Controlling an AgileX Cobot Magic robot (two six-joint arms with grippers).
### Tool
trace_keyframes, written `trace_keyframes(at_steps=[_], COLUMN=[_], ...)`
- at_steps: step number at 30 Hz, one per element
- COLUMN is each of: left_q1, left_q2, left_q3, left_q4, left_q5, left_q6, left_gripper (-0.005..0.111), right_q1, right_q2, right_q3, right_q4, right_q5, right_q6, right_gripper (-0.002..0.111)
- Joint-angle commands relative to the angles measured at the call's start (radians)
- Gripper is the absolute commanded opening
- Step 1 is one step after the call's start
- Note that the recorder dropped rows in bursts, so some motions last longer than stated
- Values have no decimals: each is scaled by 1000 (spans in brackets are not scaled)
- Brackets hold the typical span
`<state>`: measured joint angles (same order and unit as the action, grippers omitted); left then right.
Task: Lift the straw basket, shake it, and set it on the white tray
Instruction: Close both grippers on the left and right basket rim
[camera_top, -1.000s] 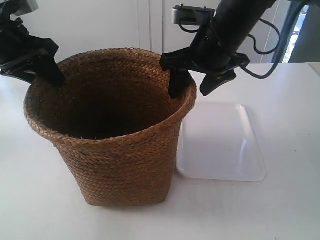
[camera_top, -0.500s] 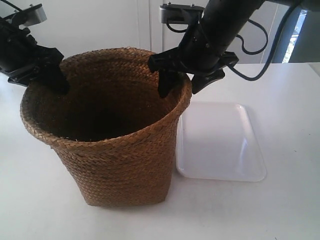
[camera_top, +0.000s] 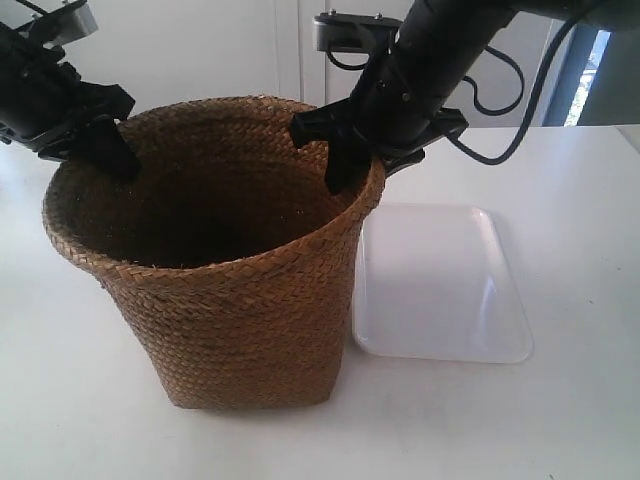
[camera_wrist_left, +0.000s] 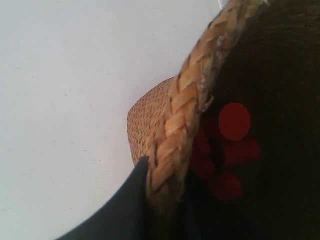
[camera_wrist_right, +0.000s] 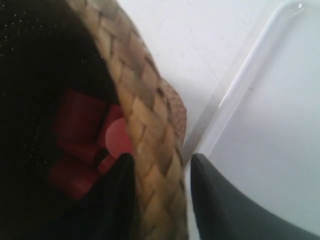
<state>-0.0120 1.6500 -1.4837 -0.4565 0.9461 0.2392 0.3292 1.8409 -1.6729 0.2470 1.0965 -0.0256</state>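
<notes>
Basket's between both hands right now; the straw basket (camera_top: 240, 300) sits with its base on the bench (camera_top: 560, 420), hanging down below the 2 hands that have its rim; left hand (camera_wrist_left: 167, 175) is pinching the rim, 1 finger pressed on the outside weave, the other tucked inside; right hand (camera_wrist_right: 160, 165) straddles the opposite rim, inner finger against the weave, outer finger just beside it with a sliver of light between, so I can't tell if it's actually clamped; the white tray (camera_top: 440, 290) lies flat on the outer-finger side of the right hand, lower down, just beside the basket's base; some red pieces (camera_wrist_right: 75, 120) lie deep inside, under the inner fingers
</notes>
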Motion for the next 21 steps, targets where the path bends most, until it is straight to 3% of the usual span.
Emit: trace_keyframes(at_steps=[1, 13, 21], left_q1=[0, 0, 0], left_q2=[-4, -75, -179], left_q3=[6, 23, 249], left_q4=[-14, -14, -154], left_q5=[-9, -90, -356], left_q6=[28, 50, 195], left_gripper=[0, 0, 0], right_q1=[1, 1, 1], right_q2=[-1, -76, -153], right_q3=[-3, 2, 109], right_q4=[-17, -66, -63], right_q5=[-14, -74, -199], right_q6=[-15, -53, -70], right_gripper=[0, 0, 0])
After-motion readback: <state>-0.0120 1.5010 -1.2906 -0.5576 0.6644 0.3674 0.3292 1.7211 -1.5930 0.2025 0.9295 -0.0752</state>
